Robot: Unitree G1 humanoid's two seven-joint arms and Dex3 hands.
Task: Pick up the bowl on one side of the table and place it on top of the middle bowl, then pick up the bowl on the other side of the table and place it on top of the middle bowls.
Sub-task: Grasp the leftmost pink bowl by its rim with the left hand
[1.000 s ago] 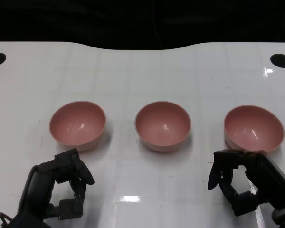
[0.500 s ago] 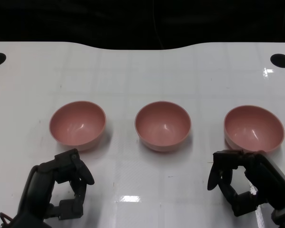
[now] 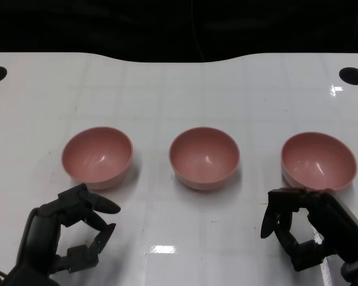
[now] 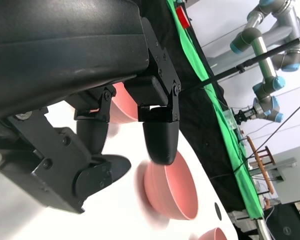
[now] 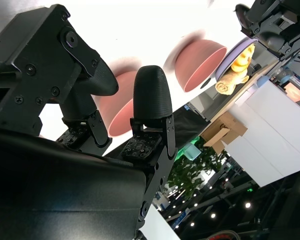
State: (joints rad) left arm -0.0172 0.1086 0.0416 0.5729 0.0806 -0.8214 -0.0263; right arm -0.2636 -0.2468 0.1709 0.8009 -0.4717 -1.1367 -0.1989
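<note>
Left robot hand [image 3: 68,229] open, fingers spread

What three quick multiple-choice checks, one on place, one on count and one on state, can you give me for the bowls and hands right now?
1. Where does the right hand sit?
A. Just in front of the right bowl
B. Inside the middle bowl
C. Over the left bowl

2. How many pink bowls stand on the table?
A. Two
B. Three
C. Four

3. What is the state of the bowls?
A. All stacked
B. Two stacked, one apart
C. All apart and upright

Answers: 1 A, the right hand is on the near side of the right bowl and holds nothing. 2 B, three bowls show in a row in the head view. 3 C, each bowl stands alone, open side up, and the left hand holds none either.
</note>
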